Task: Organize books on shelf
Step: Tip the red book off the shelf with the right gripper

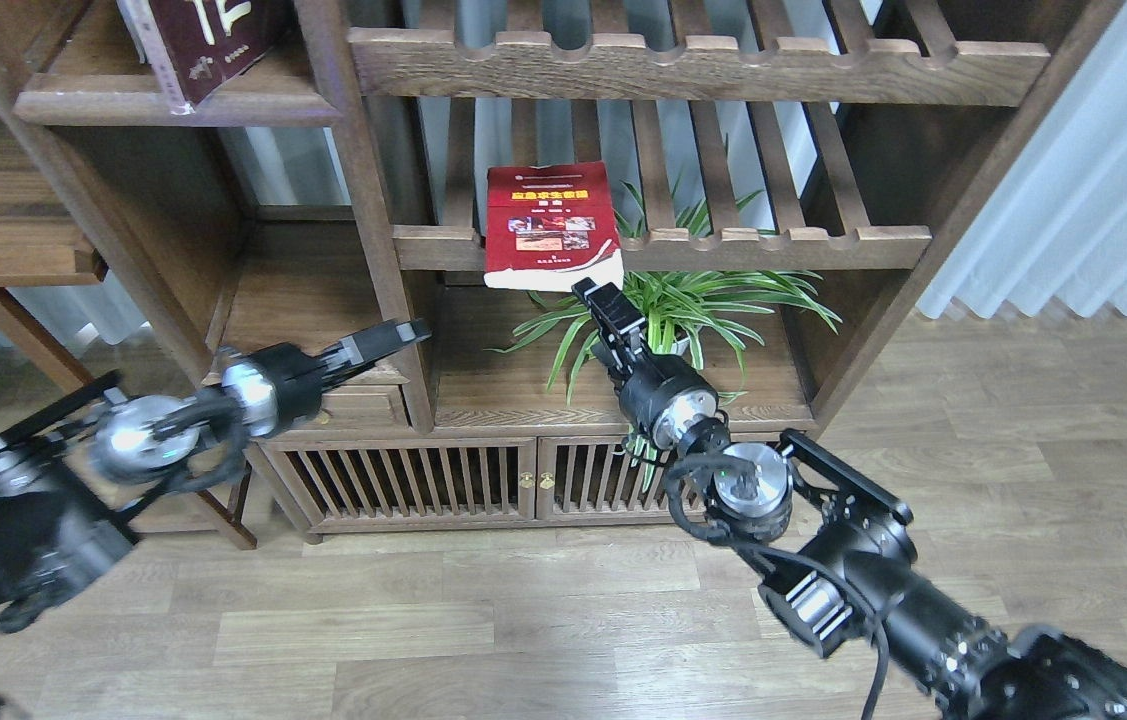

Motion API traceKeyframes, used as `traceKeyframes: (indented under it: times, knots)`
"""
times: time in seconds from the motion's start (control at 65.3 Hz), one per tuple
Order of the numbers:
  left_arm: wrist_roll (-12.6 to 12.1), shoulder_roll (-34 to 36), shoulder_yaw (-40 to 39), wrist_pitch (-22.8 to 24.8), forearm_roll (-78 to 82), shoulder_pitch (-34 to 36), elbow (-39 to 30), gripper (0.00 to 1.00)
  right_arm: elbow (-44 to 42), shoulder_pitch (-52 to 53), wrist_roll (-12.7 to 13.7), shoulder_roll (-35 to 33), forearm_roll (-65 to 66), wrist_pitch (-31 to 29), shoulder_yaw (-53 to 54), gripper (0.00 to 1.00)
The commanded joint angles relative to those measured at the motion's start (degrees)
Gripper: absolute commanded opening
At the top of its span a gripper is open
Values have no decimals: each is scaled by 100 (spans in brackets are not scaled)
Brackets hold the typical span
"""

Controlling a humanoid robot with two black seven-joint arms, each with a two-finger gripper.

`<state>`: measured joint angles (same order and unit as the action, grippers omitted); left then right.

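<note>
Right gripper (591, 294), head view: its tip sits just below the overhanging front corner of the red book (551, 228), which lies on a slatted rack (783, 247); whether the fingers are parted or holding cannot be told. Left gripper (401, 334) hangs near the upright, state also unclear. Maroon book (203, 40) lies on the shelf (253, 100) upper left. Judged best: pinch the overhang squarely and lift clear of the plant (683, 305).

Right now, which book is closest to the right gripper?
The red book on the slatted rack, just above the right gripper; the maroon book sits far up-left.
</note>
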<state>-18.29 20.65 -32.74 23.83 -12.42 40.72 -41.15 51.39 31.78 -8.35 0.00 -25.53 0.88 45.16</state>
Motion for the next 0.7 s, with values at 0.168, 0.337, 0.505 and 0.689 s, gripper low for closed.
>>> traceKeyframes:
  times: [0.168, 0.337, 0.505, 0.689]
  knots:
    - [19, 572, -839, 385, 223, -785, 275, 99, -217, 504, 8, 0, -330, 8, -437, 97]
    - [45, 809, -1164, 417, 223, -900, 275, 99, -736, 627, 17, 0, -409, 175, -648, 95]
    - [45, 809, -1349, 417, 214, -891, 222, 99, -885, 759, 26, 0, -427, 219, -745, 93]
    - [28, 809, -1463, 417, 223, -882, 143, 99, -1149, 961, 35, 0, -541, 219, -745, 93]
